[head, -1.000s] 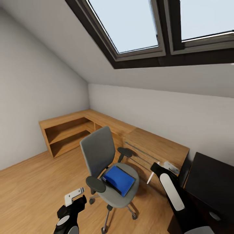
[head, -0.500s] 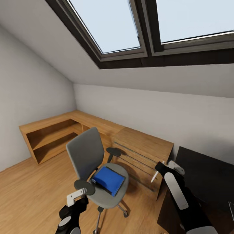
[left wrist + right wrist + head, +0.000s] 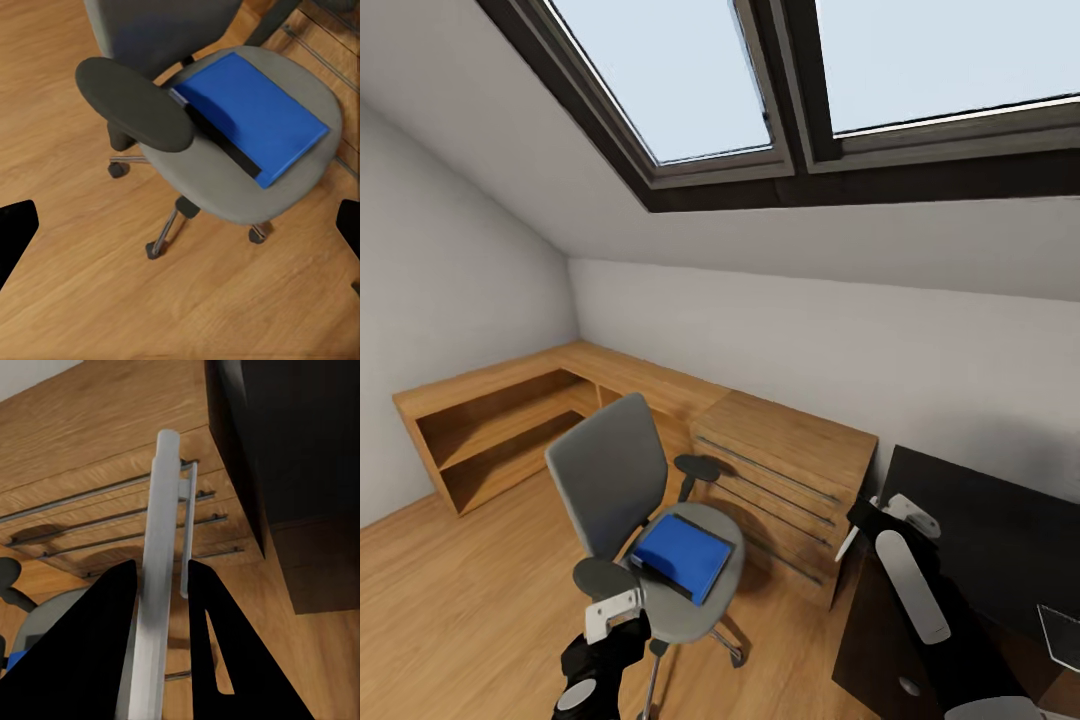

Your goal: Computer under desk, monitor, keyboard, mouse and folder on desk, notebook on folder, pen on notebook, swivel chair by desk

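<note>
Blue folder (image 3: 682,553) flat on swivel chair (image 3: 610,475) seat, beside wooden cabinet (image 3: 785,480). Right gripper (image 3: 161,607) clamped on white pen (image 3: 156,585). Left gripper (image 3: 610,615) fingers spread, empty. Risk: caster roll on contact; pen snagging desk (image 3: 980,530) edge.

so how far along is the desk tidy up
Early. The right gripper is shut on the pen, so that item is in hand. The blue folder lies on the swivel chair seat, not yet on the black desk. The left gripper hangs near the chair, empty.
</note>
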